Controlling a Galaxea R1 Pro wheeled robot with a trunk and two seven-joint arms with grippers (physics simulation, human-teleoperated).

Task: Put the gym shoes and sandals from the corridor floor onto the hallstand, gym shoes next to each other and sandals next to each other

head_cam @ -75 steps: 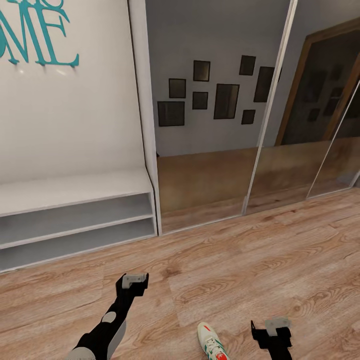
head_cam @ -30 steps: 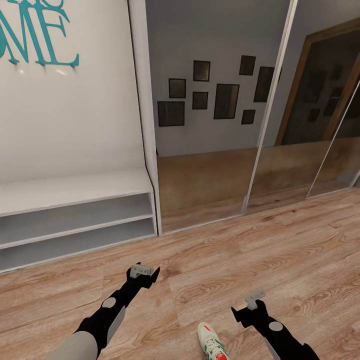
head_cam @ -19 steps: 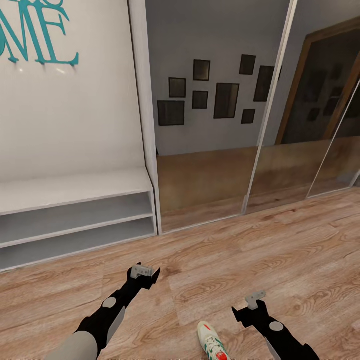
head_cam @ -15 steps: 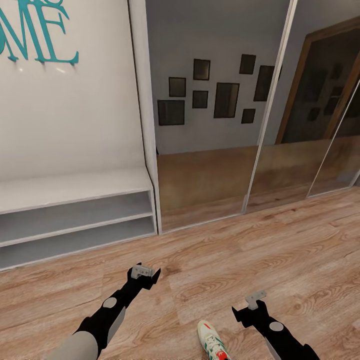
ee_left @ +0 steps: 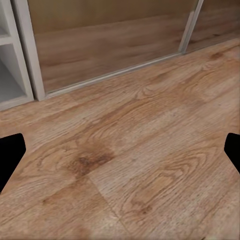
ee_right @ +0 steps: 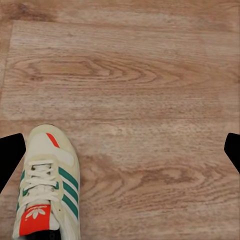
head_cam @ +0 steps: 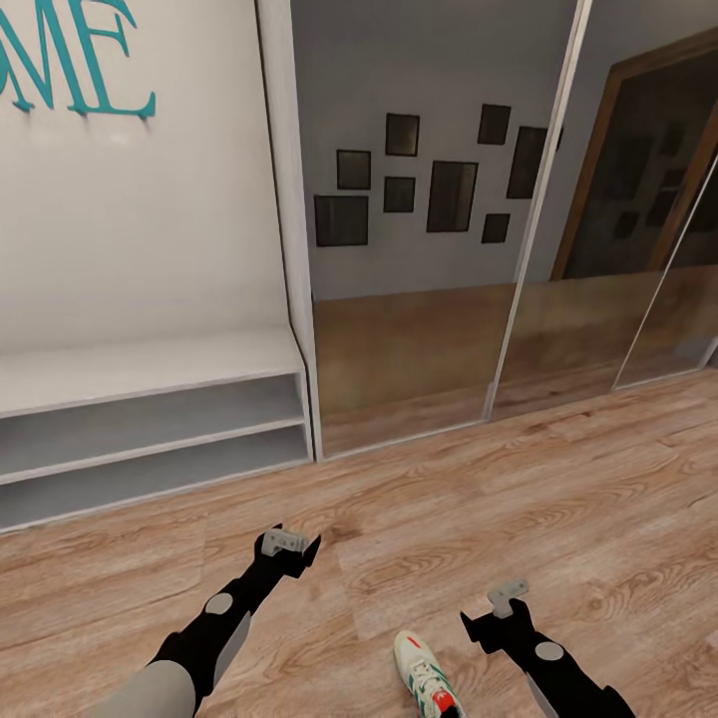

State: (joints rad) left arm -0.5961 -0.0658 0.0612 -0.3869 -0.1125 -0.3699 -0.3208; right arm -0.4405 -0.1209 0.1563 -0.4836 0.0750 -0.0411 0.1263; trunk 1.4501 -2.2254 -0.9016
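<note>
Status: you have placed nothing yet, as far as visible. One gym shoe (head_cam: 427,683) lies on the corridor floor (head_cam: 519,519), just beside the right hand (head_cam: 496,616). Both shelf rows of the white bench (head_cam: 150,439) at left are bare. Left hand (head_cam: 289,546) and right hand: fingers apart, holding nothing. Next, close on this shoe.

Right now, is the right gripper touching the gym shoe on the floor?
Apart. The head view shows bare floor between the right gripper and the gym shoe; in the right wrist view, the shoe lies beyond the open fingertips, ungripped.
</note>
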